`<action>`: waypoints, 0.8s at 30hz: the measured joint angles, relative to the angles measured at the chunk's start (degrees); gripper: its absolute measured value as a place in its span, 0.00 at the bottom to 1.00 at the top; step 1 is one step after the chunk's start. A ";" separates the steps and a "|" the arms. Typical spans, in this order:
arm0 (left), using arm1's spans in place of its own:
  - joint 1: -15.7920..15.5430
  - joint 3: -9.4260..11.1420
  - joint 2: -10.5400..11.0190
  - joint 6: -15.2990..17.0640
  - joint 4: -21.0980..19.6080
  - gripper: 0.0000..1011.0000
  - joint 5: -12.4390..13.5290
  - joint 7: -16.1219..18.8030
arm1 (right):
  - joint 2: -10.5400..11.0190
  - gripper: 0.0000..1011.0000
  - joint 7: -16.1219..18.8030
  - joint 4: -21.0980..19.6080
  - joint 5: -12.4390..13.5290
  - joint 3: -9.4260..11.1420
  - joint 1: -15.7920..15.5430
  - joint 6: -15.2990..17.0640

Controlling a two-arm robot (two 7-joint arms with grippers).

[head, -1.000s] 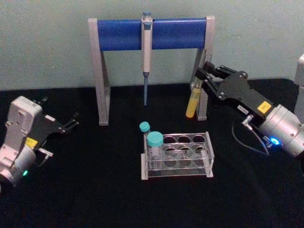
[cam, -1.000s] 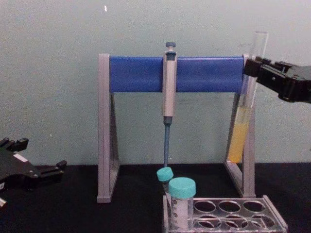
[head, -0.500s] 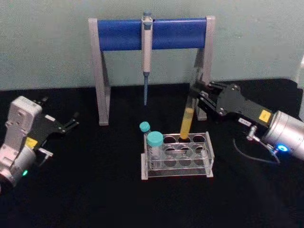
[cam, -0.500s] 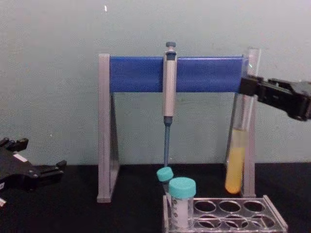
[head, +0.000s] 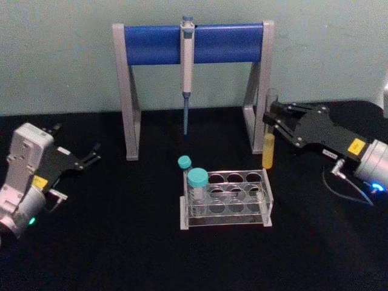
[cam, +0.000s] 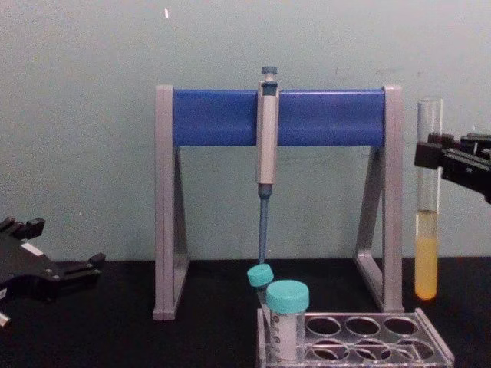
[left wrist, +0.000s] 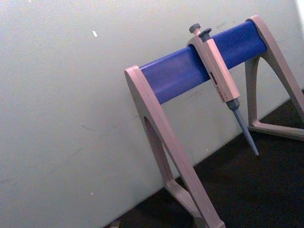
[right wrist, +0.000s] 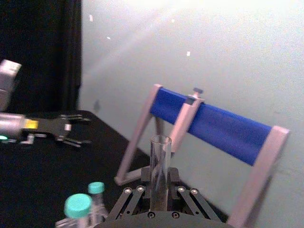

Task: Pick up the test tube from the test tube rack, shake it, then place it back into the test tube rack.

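Chest view, nearest first: test tube rack (cam: 434, 355), holding teal-capped vials (cam: 288, 322), low and leftward of the right gripper (cam: 426, 156) jaws. Clamped in those jaws, test tube (cam: 426, 253), upright again after tilting over the rack half a second ago, tip hanging outside the rack's right rear corner. Reads as mid-shake; reinsertion pending. Left gripper (cam: 86, 268) parked, fingers apart. Beneath, black tabletop (cam: 115, 337); beyond, pipette stand (cam: 322, 116), pale green wall (cam: 77, 115).

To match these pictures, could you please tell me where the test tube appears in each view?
Head: test tube by the rack's right rear corner, in right gripper.
Chest: test tube far right, upright.
Right wrist: test tube close up, in that gripper.
Left wrist: stand and pipette.
Shared landmark: blue-barred stand.
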 joint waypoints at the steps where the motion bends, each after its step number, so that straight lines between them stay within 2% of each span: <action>1: 0.00 0.00 0.00 0.00 0.00 0.99 0.00 0.00 | 0.00 0.23 0.00 0.00 0.00 0.00 0.00 0.00; 4: 0.00 0.00 0.00 0.00 0.00 0.99 0.00 0.00 | -1.41 0.23 -2.35 0.28 -2.31 0.21 0.49 -0.19; 7: 0.00 0.00 0.00 0.00 0.00 0.99 0.00 0.00 | -2.56 0.22 -3.48 0.67 -3.14 0.27 0.84 -0.18; 10: 0.00 0.00 0.00 0.00 0.00 0.99 0.00 0.00 | -4.71 0.22 -5.12 1.45 -4.03 0.37 1.36 0.00; 14: 0.00 0.00 0.00 0.00 0.00 0.99 0.00 0.00 | -7.03 0.23 -5.87 2.41 -3.98 0.62 1.91 0.16; 18: 0.00 0.00 0.00 0.00 0.00 0.99 0.00 0.00 | -8.62 0.23 -5.09 3.09 -2.53 0.81 2.35 0.62; 23: 0.00 0.00 0.00 0.00 0.00 0.99 0.00 0.00 | -9.19 0.22 -1.71 3.31 0.96 0.70 2.64 1.72; 24: 0.00 0.00 0.00 0.00 0.00 0.99 0.00 0.00 | -9.07 0.22 -0.16 3.31 2.55 0.55 2.68 2.29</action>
